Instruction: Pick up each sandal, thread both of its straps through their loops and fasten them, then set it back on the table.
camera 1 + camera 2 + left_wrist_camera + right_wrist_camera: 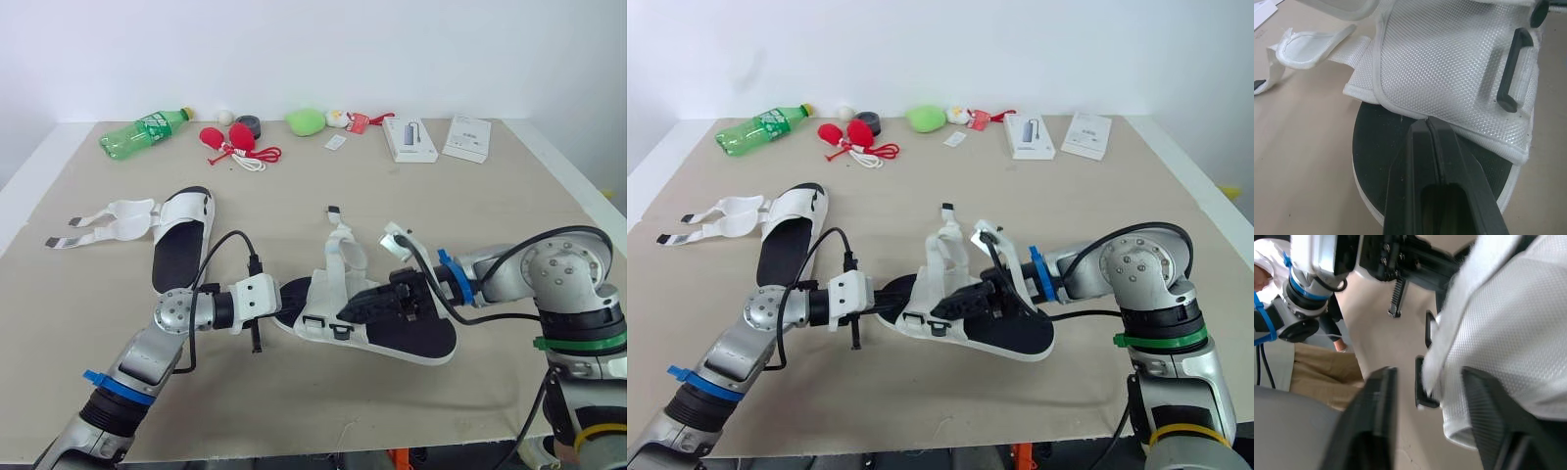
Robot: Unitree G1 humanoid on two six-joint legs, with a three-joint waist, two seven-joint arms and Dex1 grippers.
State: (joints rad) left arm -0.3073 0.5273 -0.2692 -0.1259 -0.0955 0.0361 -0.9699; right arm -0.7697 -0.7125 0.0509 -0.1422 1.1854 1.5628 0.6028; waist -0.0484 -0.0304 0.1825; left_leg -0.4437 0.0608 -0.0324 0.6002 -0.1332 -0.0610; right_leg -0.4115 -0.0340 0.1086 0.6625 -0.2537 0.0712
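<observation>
One white sandal with a black footbed [181, 245] lies flat at the left, its two straps [103, 223] spread out loose beside it. A second sandal [407, 338] lies at the table's centre between my arms, with its straps [345, 250] standing up unfastened. My left gripper [292, 299] is shut at the toe end, and its fingertips [1420, 128] rest on the footbed against the edge of the white mesh flap [1449, 63]. My right gripper [377, 304] comes in from the heel side, open. Between its fingers [1376, 416] are the mesh flap and a black loop [1422, 391].
Along the far edge lie a green bottle [142, 132], red rubber bulbs with cord [230, 140], a black disc [249, 125], a green soft toy [305, 120] and two white boxes [409, 139] [467, 137]. The table's front edge [323, 452] is close below my arms.
</observation>
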